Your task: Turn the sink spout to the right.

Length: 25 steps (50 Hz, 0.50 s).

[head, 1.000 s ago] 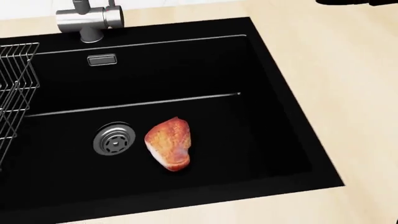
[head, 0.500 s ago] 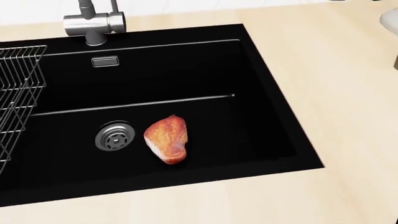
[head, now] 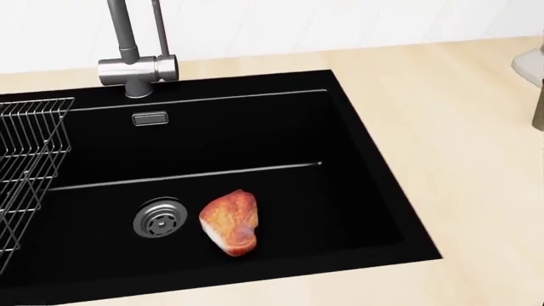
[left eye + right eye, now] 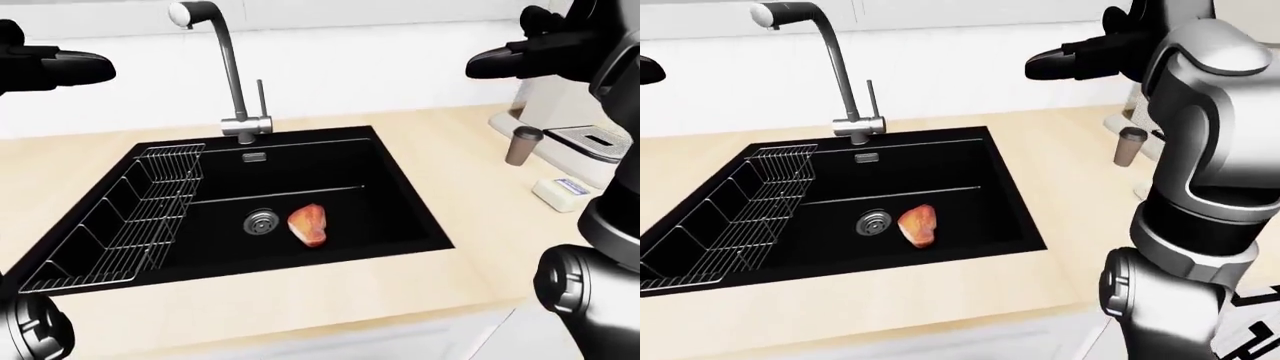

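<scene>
Spout [image 4: 205, 30]: tall arched tap at the top edge of the sink, outlet end pointing to the view's left; nothing touches it.
Sink [image 4: 400, 187]: black basin set in the pale wood worktop [image 4: 470, 157].
Drain [image 3: 160, 217]: on the basin floor, a piece of meat [image 3: 229, 222] just beside it on the right.
Rack [image 4: 130, 217]: wire, in the basin's left part.
Left hand [image 4: 55, 67]: raised at the left edge, well apart from the spout, holding nothing; finger spread cannot be told.
Right hand [image 4: 1070, 61]: raised at upper right, empty; how far open, cannot tell.
Cup [image 4: 522, 145]: on the worktop, right side.

Brushed-metal spout [image 4: 228, 67], matt black sink [image 4: 400, 195]
</scene>
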Tool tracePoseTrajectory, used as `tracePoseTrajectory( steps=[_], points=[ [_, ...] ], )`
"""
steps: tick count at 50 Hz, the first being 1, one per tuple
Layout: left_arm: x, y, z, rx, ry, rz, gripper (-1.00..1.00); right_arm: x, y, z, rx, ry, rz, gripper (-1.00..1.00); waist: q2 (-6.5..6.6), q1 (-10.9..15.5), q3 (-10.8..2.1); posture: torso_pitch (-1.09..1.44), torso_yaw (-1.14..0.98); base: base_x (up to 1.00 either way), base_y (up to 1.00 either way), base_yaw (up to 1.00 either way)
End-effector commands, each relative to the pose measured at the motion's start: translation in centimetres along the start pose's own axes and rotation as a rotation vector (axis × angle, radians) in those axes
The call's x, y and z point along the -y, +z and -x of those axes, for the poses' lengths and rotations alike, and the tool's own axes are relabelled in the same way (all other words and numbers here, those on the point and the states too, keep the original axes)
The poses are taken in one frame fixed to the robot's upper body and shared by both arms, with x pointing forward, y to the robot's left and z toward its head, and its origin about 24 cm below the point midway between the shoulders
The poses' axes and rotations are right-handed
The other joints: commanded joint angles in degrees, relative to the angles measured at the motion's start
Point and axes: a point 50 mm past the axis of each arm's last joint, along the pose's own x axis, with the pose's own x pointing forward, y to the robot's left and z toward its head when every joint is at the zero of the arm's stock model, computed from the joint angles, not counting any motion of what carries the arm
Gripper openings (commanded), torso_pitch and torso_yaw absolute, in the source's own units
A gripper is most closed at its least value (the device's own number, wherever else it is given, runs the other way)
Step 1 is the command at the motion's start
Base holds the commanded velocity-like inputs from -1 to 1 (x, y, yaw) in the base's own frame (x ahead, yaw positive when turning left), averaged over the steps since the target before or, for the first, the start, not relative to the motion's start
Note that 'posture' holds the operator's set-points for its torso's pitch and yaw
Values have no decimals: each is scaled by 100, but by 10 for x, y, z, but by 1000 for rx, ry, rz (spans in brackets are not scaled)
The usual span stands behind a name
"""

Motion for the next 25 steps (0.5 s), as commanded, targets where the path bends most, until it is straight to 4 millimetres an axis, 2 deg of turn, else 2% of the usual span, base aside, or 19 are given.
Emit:
tracePoseTrajectory(
  steps=[1,13,20,25],
  points=[
    [-4,14,5,77,16,1,100,3,16,5,80,-15,6,100,12,5,-128,-37,0,0,0,0],
    [4,5,-3,56,5,-8,100,4,18,5,82,-13,5,100,-13,59,-582,-46,0,0,0,0],
    [10,-10,-24,32,18,10,100,6,19,6,83,-17,4,100,-48,92,-668,-46,0,0,0,0],
    [17,-13,-40,38,5,52,100,5,19,6,85,-14,1,100,-77,97,-677,-46,0,0,0,0]
  ],
)
